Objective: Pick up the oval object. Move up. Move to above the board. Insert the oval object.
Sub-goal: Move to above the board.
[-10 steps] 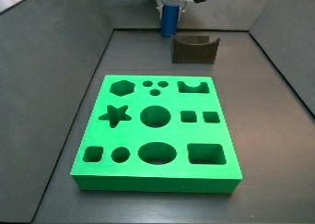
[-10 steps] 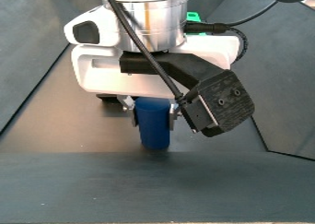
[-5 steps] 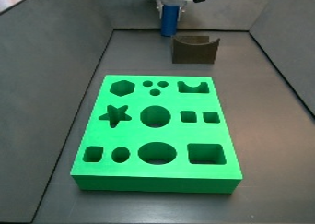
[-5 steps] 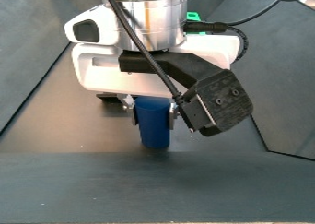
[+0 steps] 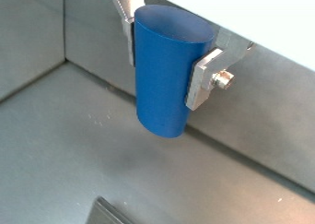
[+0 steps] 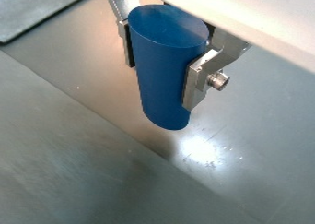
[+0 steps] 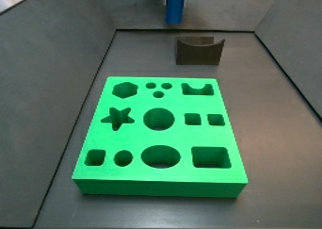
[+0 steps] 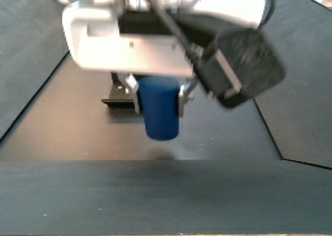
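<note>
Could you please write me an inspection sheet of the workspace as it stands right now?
Surface: dark grey floor, bare around the board.
Oval object: blue peg, upright, clamped between the silver fingers and lifted clear of the floor in a side view.
Board: green slab lying flat, every cut-out empty.
Clutter: dark olive-brown block with a curved notch, standing behind the board.
Gripper: gripper at the far end of the floor, behind the block, jaws shut on the peg.
Cables: dark cable blurred at the wrist body.
Surroundings: grey walls around the floor; fixture partly hidden behind the peg.
</note>
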Robot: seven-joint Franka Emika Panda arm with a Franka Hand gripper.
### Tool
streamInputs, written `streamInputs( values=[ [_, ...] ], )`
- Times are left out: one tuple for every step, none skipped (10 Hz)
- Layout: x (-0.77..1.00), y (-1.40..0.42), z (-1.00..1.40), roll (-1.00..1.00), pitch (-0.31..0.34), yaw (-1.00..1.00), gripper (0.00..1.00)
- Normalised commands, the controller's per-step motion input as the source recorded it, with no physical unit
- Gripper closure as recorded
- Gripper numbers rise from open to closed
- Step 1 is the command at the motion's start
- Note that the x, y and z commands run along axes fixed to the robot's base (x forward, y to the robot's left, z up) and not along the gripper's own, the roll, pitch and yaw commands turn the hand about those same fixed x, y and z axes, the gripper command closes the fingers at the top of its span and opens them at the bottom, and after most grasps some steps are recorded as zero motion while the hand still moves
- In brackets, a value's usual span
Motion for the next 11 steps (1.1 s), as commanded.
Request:
streamInputs(
  values=[
    [-0.11, -0.49, 1.00, -0.07, 0.145, -0.06, 1.00],
    [-0.11, -0.48, 1.00, -0.06, 0.141, -0.05, 1.00],
    [-0.11, -0.38, 1.00, -0.02, 0.097, -0.02, 1.00],
    [-0.10, -0.29, 0.96, 0.01, 0.069, 0.00, 1.00],
    [-0.07, -0.21, 0.78, 0.04, 0.056, 0.01, 1.00],
    [-0.04, -0.11, 0.53, 0.06, 0.056, 0.02, 1.00],
    [-0.03, -0.07, 0.35, 0.07, 0.059, 0.02, 1.00],
    [-0.11, -1.00, 0.33, 0.03, 0.050, 0.63, 1.00],
    [-0.11, -1.00, 0.32, 0.04, 0.040, 0.60, 1.00],
    [-0.12, -1.00, 0.33, 0.08, -0.005, 0.44, 1.00],
    [-0.12, -1.00, 0.33, 0.05, -0.033, 0.23, 1.00]
  ],
)
